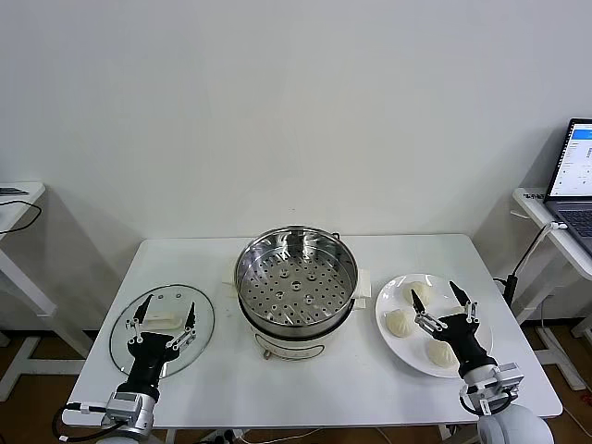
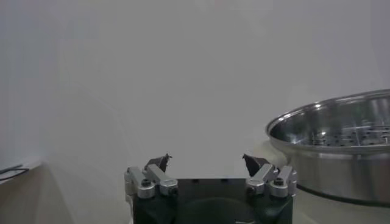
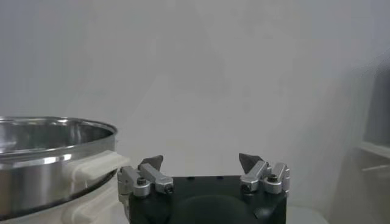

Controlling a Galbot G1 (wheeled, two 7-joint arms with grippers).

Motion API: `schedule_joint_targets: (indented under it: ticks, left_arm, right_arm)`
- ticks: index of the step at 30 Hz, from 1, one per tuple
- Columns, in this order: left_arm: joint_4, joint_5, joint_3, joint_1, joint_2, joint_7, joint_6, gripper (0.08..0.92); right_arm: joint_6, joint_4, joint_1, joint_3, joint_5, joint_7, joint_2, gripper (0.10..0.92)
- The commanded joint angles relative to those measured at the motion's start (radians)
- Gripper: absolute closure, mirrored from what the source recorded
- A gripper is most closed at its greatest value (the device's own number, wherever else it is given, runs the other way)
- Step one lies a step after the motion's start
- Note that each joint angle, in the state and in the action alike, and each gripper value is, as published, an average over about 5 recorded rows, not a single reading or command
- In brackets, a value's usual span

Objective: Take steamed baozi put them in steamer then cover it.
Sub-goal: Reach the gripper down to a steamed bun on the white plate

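The steamer (image 1: 296, 277), a shiny steel pot with a bare perforated tray, stands uncovered at the table's centre. It also shows in the left wrist view (image 2: 341, 140) and the right wrist view (image 3: 49, 152). The cover (image 1: 162, 328), a clear glass lid with a white handle, lies flat on the table's left. Three baozi (image 1: 400, 321) show on the white plate (image 1: 388, 344) at the right; my gripper hides part of the plate. My left gripper (image 1: 169, 305) is open and empty above the cover's near side. My right gripper (image 1: 433, 291) is open and empty above the plate, over the baozi.
A side table with an open laptop (image 1: 578, 176) stands to the far right, and another white side table (image 1: 14, 199) to the far left. A white wall lies behind the table. The table's front edge is close under both wrists.
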Motion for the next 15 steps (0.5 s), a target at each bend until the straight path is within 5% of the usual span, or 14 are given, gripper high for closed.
schedule_joint_targets:
  ticks: [1, 9, 15]
  left_arm:
    - [0.002, 0.001, -0.004, -0.003, 0.007, 0.000, 0.000, 0.177]
    - [0.003, 0.001, -0.012, -0.012, 0.022, 0.000, -0.003, 0.177]
    - [0.008, 0.001, -0.020, -0.015, 0.026, -0.001, -0.008, 0.177]
  right_arm:
    - [-0.012, -0.027, 0.041, 0.003, -0.048, 0.004, -0.040, 0.203]
    - [-0.069, -0.175, 0.231, -0.084, -0.322, -0.007, -0.345, 0.203]
    - [-0.143, -0.275, 0.439, -0.304, -0.393, -0.193, -0.611, 0.203]
